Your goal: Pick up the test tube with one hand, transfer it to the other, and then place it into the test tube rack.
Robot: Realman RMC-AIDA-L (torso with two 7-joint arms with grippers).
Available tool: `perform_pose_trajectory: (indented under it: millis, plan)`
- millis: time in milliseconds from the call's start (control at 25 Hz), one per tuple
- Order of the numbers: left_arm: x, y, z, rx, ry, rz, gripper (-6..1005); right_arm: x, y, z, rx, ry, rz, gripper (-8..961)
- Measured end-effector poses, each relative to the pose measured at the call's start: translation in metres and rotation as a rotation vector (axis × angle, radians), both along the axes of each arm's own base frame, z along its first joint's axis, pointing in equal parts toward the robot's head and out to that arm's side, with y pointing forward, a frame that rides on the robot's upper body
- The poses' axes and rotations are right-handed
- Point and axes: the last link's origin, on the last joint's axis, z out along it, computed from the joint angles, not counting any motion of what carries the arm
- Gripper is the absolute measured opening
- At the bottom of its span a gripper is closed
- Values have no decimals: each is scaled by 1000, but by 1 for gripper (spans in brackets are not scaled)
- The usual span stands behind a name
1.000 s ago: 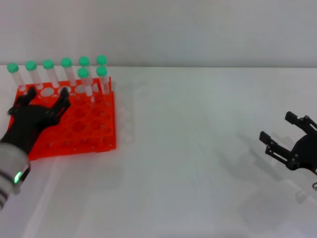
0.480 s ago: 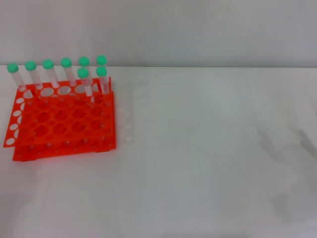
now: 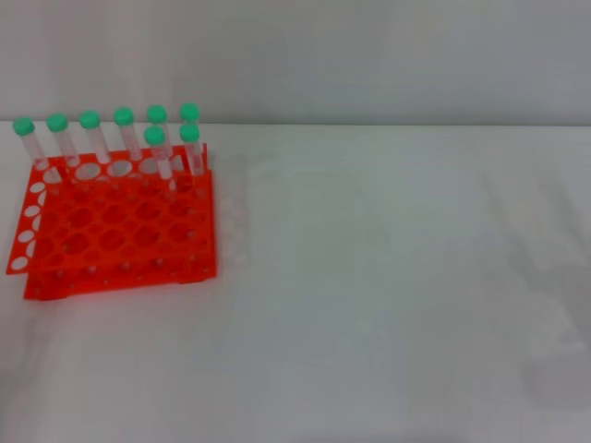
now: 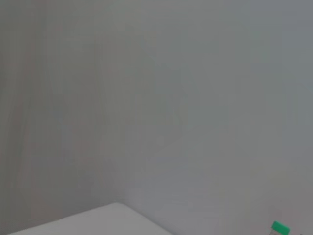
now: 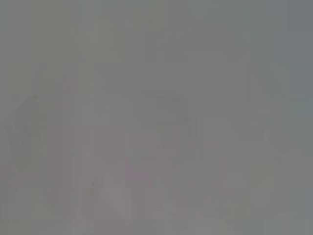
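Note:
The orange-red test tube rack (image 3: 115, 231) stands on the white table at the far left in the head view. Several clear test tubes with green caps (image 3: 123, 116) stand upright in its back rows. One green cap (image 4: 280, 227) shows at the edge of the left wrist view. No loose test tube lies on the table. Neither gripper shows in any view. The right wrist view shows only a blank grey surface.
The white table (image 3: 388, 277) stretches wide to the right of the rack, with a grey wall (image 3: 369, 55) behind it.
Both grippers have left the head view: the left one from over the rack, the right one from the table's right edge. The rack and tubes have not moved.

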Motion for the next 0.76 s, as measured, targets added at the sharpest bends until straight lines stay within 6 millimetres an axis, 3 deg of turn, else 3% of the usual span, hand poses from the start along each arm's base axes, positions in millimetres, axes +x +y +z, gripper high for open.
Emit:
perform_pose_trajectory:
  millis: [280, 760]
  plan:
    - [4, 10, -1, -7, 49, -7, 885, 8, 0, -3, 26, 64, -69, 825]
    - [15, 35, -3, -21, 45, -51, 885, 4, 13, -6, 19, 72, -85, 825]
